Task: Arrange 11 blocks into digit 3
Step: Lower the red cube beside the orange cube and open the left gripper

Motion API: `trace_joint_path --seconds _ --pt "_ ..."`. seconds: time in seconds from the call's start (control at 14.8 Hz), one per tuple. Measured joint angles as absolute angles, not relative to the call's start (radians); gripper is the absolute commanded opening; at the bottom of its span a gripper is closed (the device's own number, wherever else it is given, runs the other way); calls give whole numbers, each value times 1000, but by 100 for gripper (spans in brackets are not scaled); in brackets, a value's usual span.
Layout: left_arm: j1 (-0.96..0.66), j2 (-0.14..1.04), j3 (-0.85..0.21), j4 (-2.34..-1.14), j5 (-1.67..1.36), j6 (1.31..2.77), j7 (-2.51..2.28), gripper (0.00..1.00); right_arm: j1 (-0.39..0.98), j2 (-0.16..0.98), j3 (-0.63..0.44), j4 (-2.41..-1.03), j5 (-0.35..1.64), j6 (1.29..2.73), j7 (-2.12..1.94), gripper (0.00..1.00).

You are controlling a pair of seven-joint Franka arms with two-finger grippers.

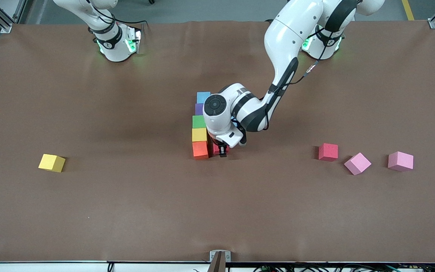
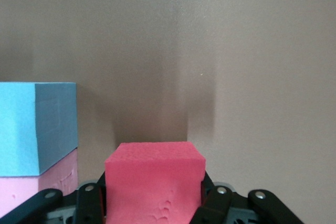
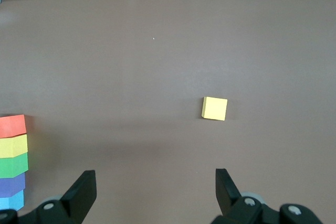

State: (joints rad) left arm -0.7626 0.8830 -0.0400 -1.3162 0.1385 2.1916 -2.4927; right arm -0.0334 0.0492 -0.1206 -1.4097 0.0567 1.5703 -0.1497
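A straight column of blocks lies mid-table: light blue [image 1: 203, 97], purple [image 1: 199, 109], green [image 1: 199, 121], yellow [image 1: 199, 134] and orange [image 1: 200, 149], the orange one nearest the front camera. My left gripper [image 1: 222, 152] is down low beside the orange block, shut on a red block [image 2: 154, 182], and only a sliver of that red block [image 1: 216, 150] shows under the hand. The left wrist view also shows a light blue block [image 2: 37, 129] touching a pink block [image 2: 26, 198]; the arm hides most of both from the front. My right gripper [image 3: 155, 179] waits open, holding nothing.
A loose yellow block [image 1: 51, 163] lies toward the right arm's end. Toward the left arm's end lie a red block [image 1: 328, 152] and two pale pink cubes [image 1: 357, 163] [image 1: 400, 161]. The left arm's forearm [image 1: 281, 75] hangs over the table's middle.
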Motion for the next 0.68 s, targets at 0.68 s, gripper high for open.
trace_joint_path --seconds 0.68 --pt "-773 909 -36 -1283 140 2200 -2493 4 -19 50 -103 -1410 57 1572 -150 100"
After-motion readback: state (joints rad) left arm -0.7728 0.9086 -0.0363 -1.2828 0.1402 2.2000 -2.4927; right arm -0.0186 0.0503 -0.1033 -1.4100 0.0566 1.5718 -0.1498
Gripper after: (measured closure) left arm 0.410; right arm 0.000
